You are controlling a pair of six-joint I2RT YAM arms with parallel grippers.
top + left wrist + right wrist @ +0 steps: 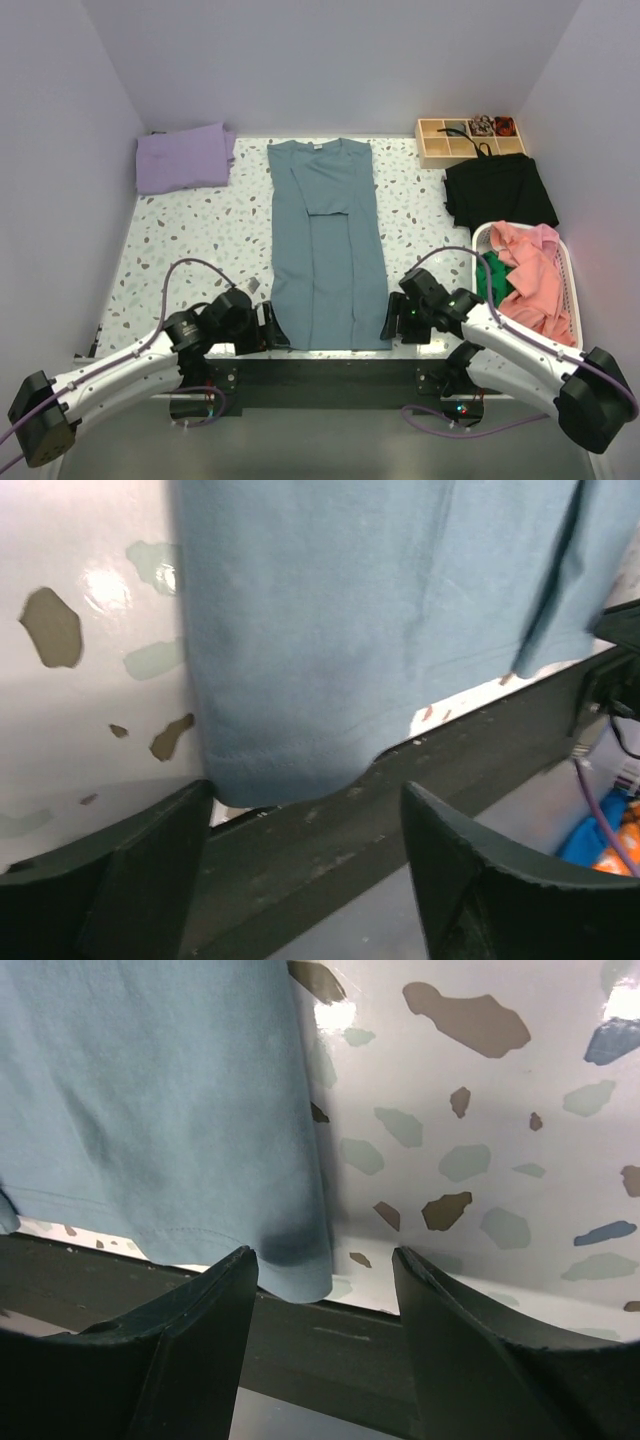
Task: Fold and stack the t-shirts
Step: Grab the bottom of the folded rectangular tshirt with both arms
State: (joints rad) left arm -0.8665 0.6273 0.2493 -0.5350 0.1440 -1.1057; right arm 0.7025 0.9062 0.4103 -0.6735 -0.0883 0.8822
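Note:
A slate-blue t-shirt (326, 245) lies lengthwise down the middle of the table, sleeves folded in, its hem at the near edge. A folded lavender t-shirt (184, 158) sits at the back left. My left gripper (272, 326) is at the hem's left corner, open; the hem (290, 765) lies just ahead of its gap (308, 792), untouched. My right gripper (391, 322) is at the hem's right corner, open. That corner (300, 1260) lies just short of the table edge, just inside the left finger of the gripper (322, 1256), not pinched.
A white basket (571, 290) at the right holds salmon-pink t-shirts (535, 275) and a green cloth (492, 280). A black garment (498, 190) lies behind it, with a wooden compartment box (468, 140) at the back right. A dark rail (330, 375) runs along the near table edge.

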